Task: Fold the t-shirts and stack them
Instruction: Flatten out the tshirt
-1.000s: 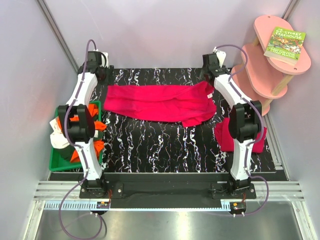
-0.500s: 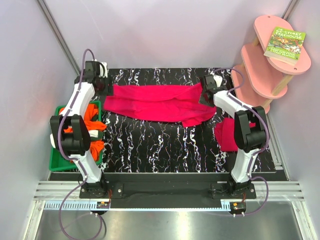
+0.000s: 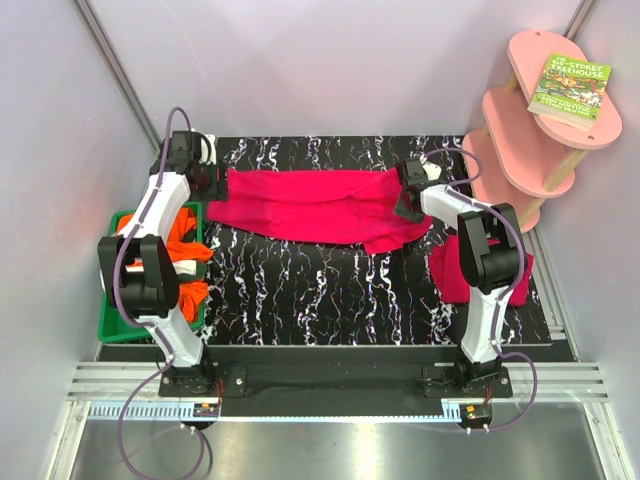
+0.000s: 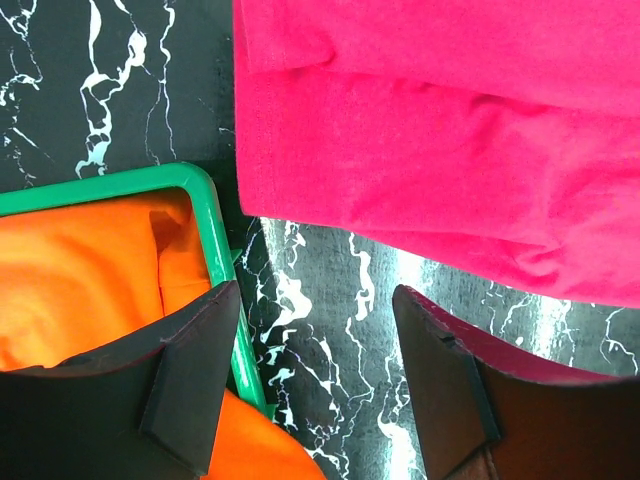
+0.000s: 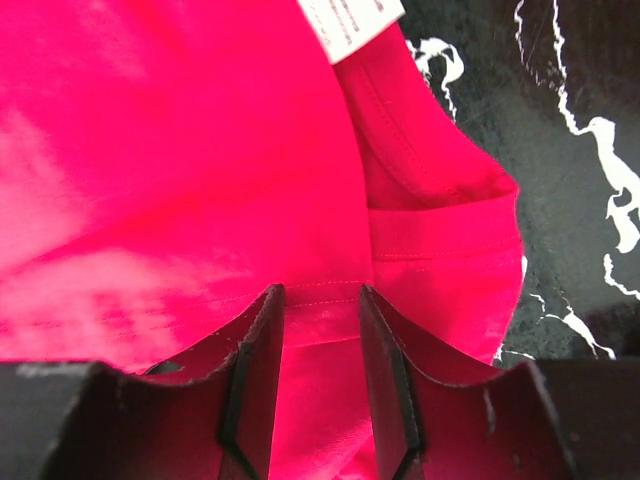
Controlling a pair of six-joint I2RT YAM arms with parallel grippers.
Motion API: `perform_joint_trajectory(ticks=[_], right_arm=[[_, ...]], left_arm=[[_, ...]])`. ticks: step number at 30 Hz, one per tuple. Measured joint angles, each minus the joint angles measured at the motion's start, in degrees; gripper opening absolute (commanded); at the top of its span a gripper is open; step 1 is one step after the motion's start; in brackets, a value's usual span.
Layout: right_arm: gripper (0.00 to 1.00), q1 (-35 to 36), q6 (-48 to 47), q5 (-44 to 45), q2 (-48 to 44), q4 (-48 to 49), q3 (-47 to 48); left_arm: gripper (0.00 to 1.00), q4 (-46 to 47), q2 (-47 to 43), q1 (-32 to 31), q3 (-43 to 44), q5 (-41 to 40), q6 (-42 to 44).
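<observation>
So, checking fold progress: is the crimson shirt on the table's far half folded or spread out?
Spread out: the crimson shirt lies long and rumpled across the table, only partly doubled over, no compact fold.

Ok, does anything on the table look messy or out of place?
The crimson-pink cloth t-shirt across the far side of the black marbled table lies rumpled, its right end bunched, white label flipped out. Orange cloth shirts spill over the rim of the green plastic tray.

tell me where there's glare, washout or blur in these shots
Top external: bright glare on the shiny surface at the bottom centre, sharp throughout. Left wrist: a bright glare streak on the glossy table just below the crimson t-shirt. Right wrist: pale washed-out patches on the shirt's left side, and the right claw looks dark and soft up close.
</observation>
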Motion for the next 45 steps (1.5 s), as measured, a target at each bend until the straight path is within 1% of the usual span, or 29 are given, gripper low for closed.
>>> perform_joint_trajectory(ticks=[5, 6, 8, 9, 11, 12, 14, 15, 16, 21, 27, 38, 42, 45], right_arm=[[0.43, -0.2, 1.2, 0.1, 0.8, 0.0, 0.0], [0.42, -0.2, 1.3, 0.1, 0.8, 0.1, 0.0], [0.34, -0.2, 1.4, 0.1, 0.8, 0.2, -0.1], [0.29, -0.2, 1.4, 0.2, 0.8, 0.2, -0.1], [0.22, -0.2, 1.4, 0.2, 0.8, 0.6, -0.4], [0.16, -0.2, 1.5, 0.2, 0.8, 0.8, -0.8], [0.08, -0.2, 1.6, 0.5, 0.6, 1.2, -1.5], [0.03, -0.2, 1.7, 0.7, 0.5, 1.6, -1.9], [0.0, -0.2, 1.8, 0.8, 0.3, 1.8, -2.2], [0.0, -0.2, 2.1, 0.9, -0.8, 2.9, -3.9], [0.0, -0.2, 1.2, 1.1, -2.9, 2.0, -4.2], [0.0, -0.2, -1.2, 1.6, -14.5, 2.1, -1.0], [0.0, -0.2, -1.4, 1.6, -14.8, 2.1, -1.5], [0.0, -0.2, -1.5, 1.6, -14.8, 1.8, -2.7]], left_arm=[[0.67, 0.5, -0.5, 0.0, -0.6, 0.0, 0.0], [0.67, 0.7, -0.6, 0.0, -1.0, 0.0, 0.0], [0.67, 0.8, -0.6, 0.0, -1.5, 0.0, 0.0], [0.67, 0.8, -0.6, 0.0, -1.7, 0.0, 0.0], [0.67, 0.8, -0.6, 0.0, -1.9, 0.0, 0.0], [0.67, 0.9, -0.6, -0.1, -1.9, 0.0, -0.1], [0.67, 1.0, -0.6, -0.1, -1.9, 0.0, -0.2], [0.67, 1.0, -0.6, -0.1, -1.9, 0.0, -0.2], [0.67, 1.0, -0.6, -0.1, -1.9, 0.0, -0.2], [0.64, 1.3, -0.6, -0.3, -2.2, 0.0, -0.2], [0.63, 1.2, -0.6, -0.3, -2.9, 0.0, -0.3], [0.64, 1.9, -0.9, -1.4, -3.8, 0.0, -0.4], [0.64, 2.5, -0.5, -2.0, -3.7, 0.0, -1.0], [0.62, 2.5, 2.1, -2.0, -1.9, 0.0, -1.5]])
